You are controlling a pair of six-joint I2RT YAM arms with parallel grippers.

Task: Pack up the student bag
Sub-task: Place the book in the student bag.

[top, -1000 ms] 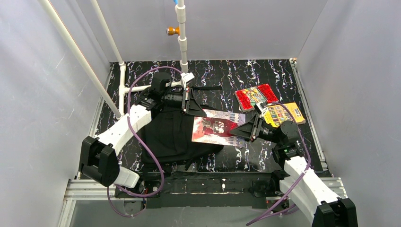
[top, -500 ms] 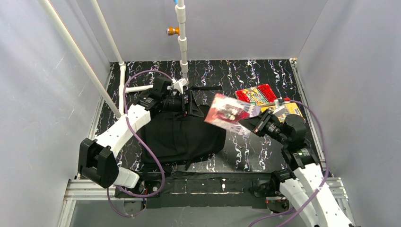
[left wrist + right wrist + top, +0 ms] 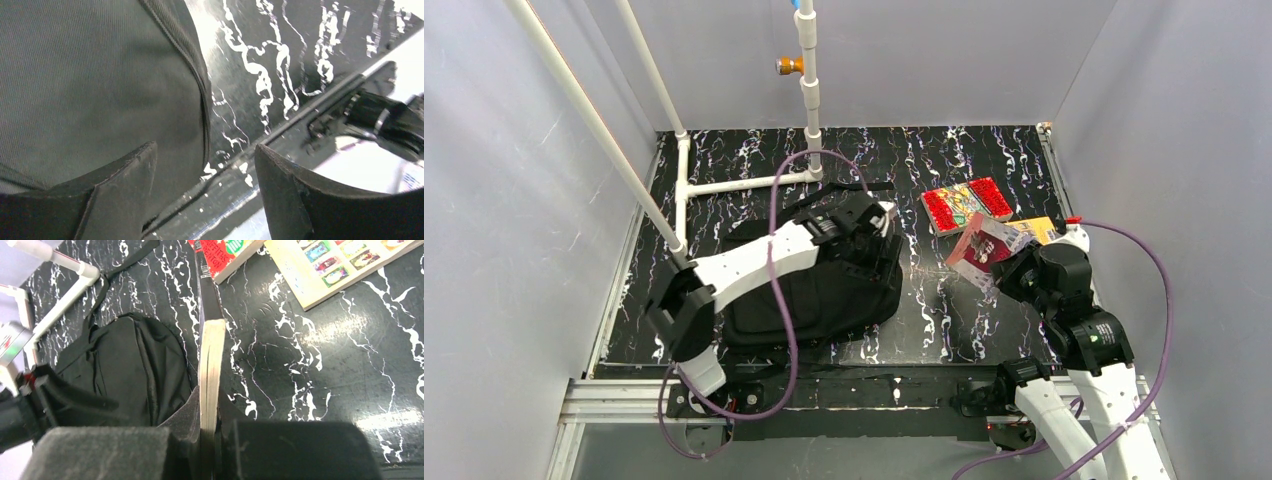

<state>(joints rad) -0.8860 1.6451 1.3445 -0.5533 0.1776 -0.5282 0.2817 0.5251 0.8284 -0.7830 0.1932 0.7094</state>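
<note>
The student bag (image 3: 814, 290) lies flat on the black marble table, left of centre; its grey-black fabric (image 3: 95, 75) fills the left half of the left wrist view. My left gripper (image 3: 876, 228) hovers over the bag's right edge, open (image 3: 205, 170), with nothing between its fingers. My right gripper (image 3: 1004, 265) is shut on a red-and-white book (image 3: 982, 248) held up off the table, right of the bag. In the right wrist view that book (image 3: 210, 350) stands edge-on between the pads (image 3: 192, 410), with the bag (image 3: 130, 365) to its left.
A red book (image 3: 964, 203) and a yellow book (image 3: 1039, 232) lie on the table behind the right gripper. A white pipe frame (image 3: 744, 183) stands at the back left. A black strap (image 3: 854, 187) trails behind the bag. Grey walls close in on both sides.
My left gripper opened and swung over the bag's right side. My right gripper closed on the book and lifted it rightward.
</note>
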